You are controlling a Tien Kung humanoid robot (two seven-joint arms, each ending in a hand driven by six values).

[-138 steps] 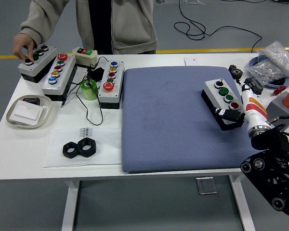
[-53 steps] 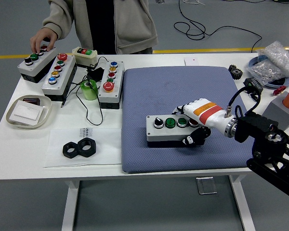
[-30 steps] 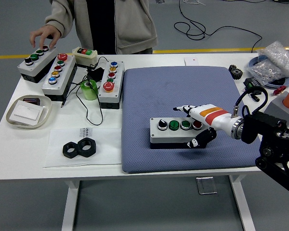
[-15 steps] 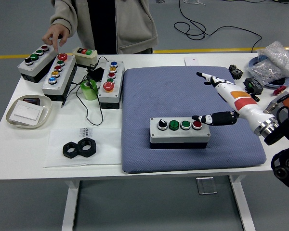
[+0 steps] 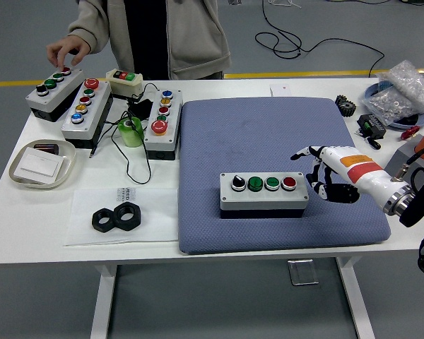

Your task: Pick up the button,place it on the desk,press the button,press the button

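The right hand (image 5: 324, 173) hovers just right of the button box (image 5: 263, 195), fingers loosely curled and empty. The box lies flat on the blue mat (image 5: 268, 127).

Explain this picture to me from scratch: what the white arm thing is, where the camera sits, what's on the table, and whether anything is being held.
The one picture comes from a camera high on a humanoid robot, looking down over a white table. The white-and-orange thing at the right is the robot's right hand, with five fingers; they are mostly curled and hold nothing. It hovers just right of a grey button box with four buttons, which lies flat on a blue mat. The left arm is out of view. At the far left stand more button boxes; a person's hand reaches over one. Also there: a tray, two black nuts and green tape.
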